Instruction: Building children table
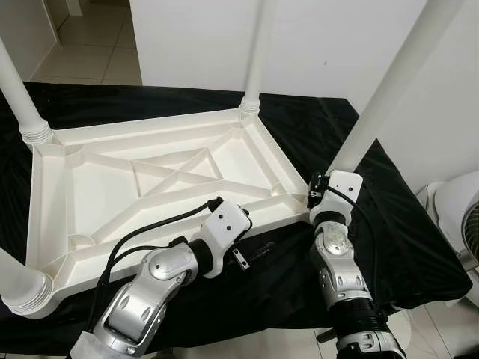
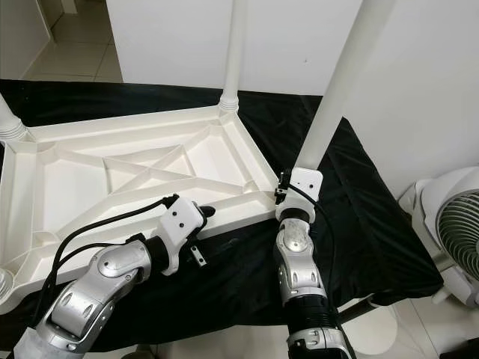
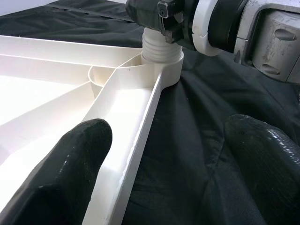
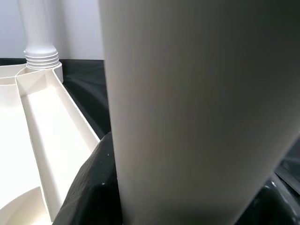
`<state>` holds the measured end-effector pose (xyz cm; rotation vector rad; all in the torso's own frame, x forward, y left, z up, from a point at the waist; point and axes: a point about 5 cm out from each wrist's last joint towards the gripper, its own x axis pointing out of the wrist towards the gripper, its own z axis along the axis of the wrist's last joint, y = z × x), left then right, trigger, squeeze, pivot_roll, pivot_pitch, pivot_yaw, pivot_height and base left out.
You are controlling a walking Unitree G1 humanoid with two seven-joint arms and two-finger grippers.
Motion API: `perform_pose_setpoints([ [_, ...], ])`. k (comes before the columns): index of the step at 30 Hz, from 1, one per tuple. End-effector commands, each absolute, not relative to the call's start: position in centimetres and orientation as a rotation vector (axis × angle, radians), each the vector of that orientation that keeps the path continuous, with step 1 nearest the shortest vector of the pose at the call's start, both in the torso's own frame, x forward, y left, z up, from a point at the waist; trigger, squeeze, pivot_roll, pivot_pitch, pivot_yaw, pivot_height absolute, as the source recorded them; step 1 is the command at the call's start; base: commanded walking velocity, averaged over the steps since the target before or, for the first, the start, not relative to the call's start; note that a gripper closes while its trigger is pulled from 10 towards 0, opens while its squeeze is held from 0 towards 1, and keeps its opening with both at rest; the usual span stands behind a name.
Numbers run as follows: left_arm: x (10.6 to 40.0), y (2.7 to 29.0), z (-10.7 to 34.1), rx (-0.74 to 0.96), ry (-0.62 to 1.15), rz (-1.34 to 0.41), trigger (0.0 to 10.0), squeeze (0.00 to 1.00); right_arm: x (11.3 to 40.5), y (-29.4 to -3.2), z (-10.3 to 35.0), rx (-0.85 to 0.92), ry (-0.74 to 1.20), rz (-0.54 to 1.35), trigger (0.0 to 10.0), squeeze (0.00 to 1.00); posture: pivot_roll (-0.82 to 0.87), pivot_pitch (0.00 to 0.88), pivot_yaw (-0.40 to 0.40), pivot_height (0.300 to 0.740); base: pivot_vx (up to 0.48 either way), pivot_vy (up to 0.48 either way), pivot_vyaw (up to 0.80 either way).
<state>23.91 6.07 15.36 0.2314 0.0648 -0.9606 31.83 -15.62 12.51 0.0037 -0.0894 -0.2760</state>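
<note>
A white plastic table top (image 1: pixel 49 196) lies upside down on a black cloth. White legs stand in its corners: far right (image 1: pixel 258 52), far left (image 1: pixel 19 97) and near left (image 1: pixel 19 280). My right gripper (image 2: pixel 283 193) is shut on the near-right leg (image 1: pixel 382 90) just above its threaded socket (image 3: pixel 161 51). That leg runs between the black fingers (image 4: pixel 91 187) in the right wrist view. My left gripper (image 3: pixel 164 154) is open and low over the top's near rim (image 3: pixel 140 136), one finger (image 3: pixel 70 164) inside the frame and the other (image 3: pixel 262 159) over the cloth.
The black cloth (image 1: pixel 404 224) covers a low surface that ends just in front of me. A white fan (image 2: pixel 456 232) stands on the floor at the right. A white wall (image 1: pixel 194 37) rises behind, and tiled floor (image 1: pixel 90 45) shows at the far left.
</note>
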Motion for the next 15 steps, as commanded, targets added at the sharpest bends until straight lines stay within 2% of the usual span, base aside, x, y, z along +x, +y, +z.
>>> perform_pose_setpoints([
  [1, 23.55, 5.87, 15.06, 0.227, 0.088, -0.993, 10.0, 0.00, 30.58, -18.09, 8.98, 0.002, 0.084, -0.397, 10.0, 0.00, 0.13, 0.040, -0.080, 0.740, 0.000, 0.000, 0.00],
  [15, 23.48, 5.93, 15.15, 0.229, 0.096, -0.998, 10.0, 0.00, 30.72, -17.71, 9.82, 0.010, 0.049, -0.411, 10.0, 0.00, 0.14, 0.055, -0.066, 0.740, 0.000, 0.000, 0.00],
])
